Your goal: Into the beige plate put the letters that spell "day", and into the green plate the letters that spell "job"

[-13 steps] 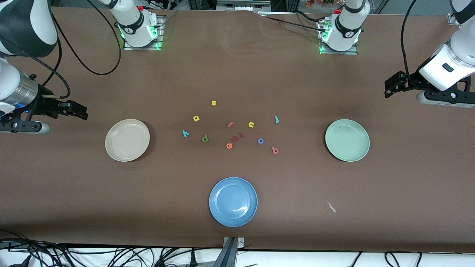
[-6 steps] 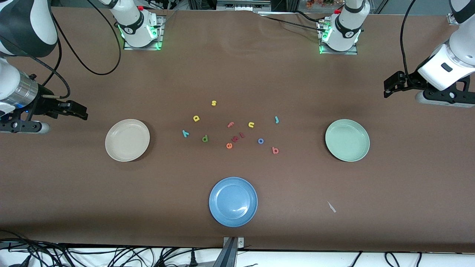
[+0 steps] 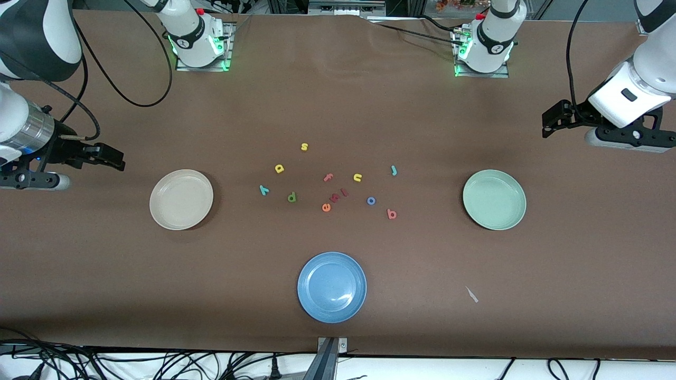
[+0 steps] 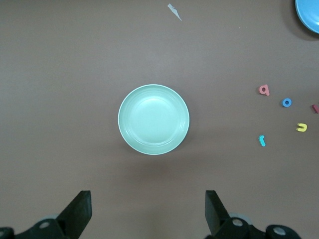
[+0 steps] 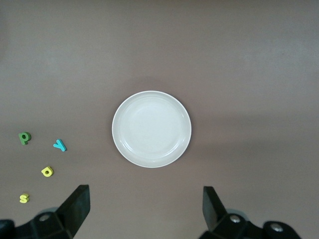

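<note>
The beige plate lies empty toward the right arm's end, the green plate empty toward the left arm's end. Between them on the table lie the yellow a, teal y, green d, teal j, blue o and salmon b. My right gripper hangs open over bare table beside the beige plate. My left gripper hangs open beside the green plate. Neither holds anything.
A blue plate sits empty nearer the front camera than the letters. Other letters lie among the task ones: yellow s, pink f, yellow n, orange e. A pale scrap lies near the front edge.
The left arm has drifted slightly, its gripper edging toward the middle of the table. The right arm, the plates and the letters have not moved.
</note>
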